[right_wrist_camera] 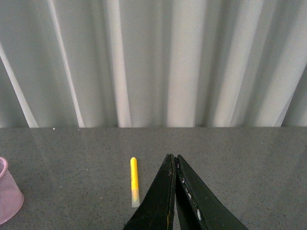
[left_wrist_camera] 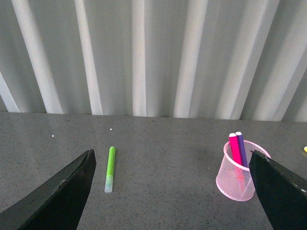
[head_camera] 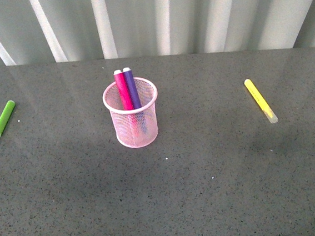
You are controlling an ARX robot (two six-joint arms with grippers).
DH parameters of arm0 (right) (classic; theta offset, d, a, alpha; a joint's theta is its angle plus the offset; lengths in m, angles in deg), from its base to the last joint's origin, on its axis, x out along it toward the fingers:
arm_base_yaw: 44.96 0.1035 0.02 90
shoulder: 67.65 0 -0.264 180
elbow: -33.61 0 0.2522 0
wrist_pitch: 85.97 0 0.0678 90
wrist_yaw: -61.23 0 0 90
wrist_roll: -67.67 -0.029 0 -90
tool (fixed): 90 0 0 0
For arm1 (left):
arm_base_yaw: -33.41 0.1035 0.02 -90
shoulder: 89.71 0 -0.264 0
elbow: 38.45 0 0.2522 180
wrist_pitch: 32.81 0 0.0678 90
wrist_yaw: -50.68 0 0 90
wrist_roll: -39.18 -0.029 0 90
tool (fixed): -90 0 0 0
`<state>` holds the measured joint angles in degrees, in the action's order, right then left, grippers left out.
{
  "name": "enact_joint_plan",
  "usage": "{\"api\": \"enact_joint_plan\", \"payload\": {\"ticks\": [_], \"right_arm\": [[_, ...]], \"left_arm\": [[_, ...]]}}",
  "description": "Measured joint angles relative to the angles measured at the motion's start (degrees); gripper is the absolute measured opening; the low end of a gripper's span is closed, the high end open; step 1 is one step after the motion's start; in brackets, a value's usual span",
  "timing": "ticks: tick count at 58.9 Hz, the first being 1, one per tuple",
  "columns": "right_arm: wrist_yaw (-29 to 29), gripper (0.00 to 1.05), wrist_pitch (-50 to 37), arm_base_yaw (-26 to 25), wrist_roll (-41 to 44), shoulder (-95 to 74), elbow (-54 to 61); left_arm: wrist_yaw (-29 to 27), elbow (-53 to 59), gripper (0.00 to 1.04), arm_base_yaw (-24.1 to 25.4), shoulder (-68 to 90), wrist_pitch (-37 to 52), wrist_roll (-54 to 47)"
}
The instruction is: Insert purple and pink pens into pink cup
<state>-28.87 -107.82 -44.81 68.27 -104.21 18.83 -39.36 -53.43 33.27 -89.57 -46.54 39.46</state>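
The pink cup (head_camera: 134, 120) stands upright in the middle of the grey table. Both the pink pen (head_camera: 123, 91) and the purple pen (head_camera: 132, 88) stand inside it, leaning on the far rim with their ends sticking out. The left wrist view shows the pink cup (left_wrist_camera: 237, 178) with both pens ahead of my left gripper (left_wrist_camera: 172, 160), which is open and empty. My right gripper (right_wrist_camera: 174, 157) is shut with nothing in it, above the table to the right of the cup. Neither arm appears in the front view.
A lime-green marker (head_camera: 1, 124) lies at the far left of the table. A yellow marker (head_camera: 260, 100) lies at the right; it also shows beside my right fingers (right_wrist_camera: 135, 181). A corrugated white wall (head_camera: 148, 18) closes the far edge.
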Motion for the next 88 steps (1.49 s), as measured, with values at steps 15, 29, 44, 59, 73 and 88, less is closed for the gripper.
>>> {"api": "enact_joint_plan", "payload": {"ticks": [15,29,44,59,73,88], "right_arm": [[0.0,0.03,8.72,0.0,0.0,9.46,0.04],[0.0,0.03,15.26,0.0,-0.02,16.31,0.04],[0.0,0.03,21.84,0.0,-0.04,22.99,0.04],[-0.02,0.03,27.41,0.0,-0.13,28.33,0.0],[-0.02,0.03,35.52,0.0,-0.42,36.3,0.02],[-0.02,0.31,35.52,0.0,-0.44,36.3,0.02]], "left_arm": [[0.0,0.0,0.98,0.0,0.0,0.0,0.0],[0.0,0.0,0.98,0.0,0.0,0.0,0.0],[0.0,0.0,0.98,0.0,0.0,0.0,0.0],[0.0,0.0,0.98,0.0,0.0,0.0,0.0],[0.0,0.0,0.98,0.0,-0.04,0.0,0.0],[0.0,0.0,0.98,0.0,-0.04,0.0,0.0]]}}
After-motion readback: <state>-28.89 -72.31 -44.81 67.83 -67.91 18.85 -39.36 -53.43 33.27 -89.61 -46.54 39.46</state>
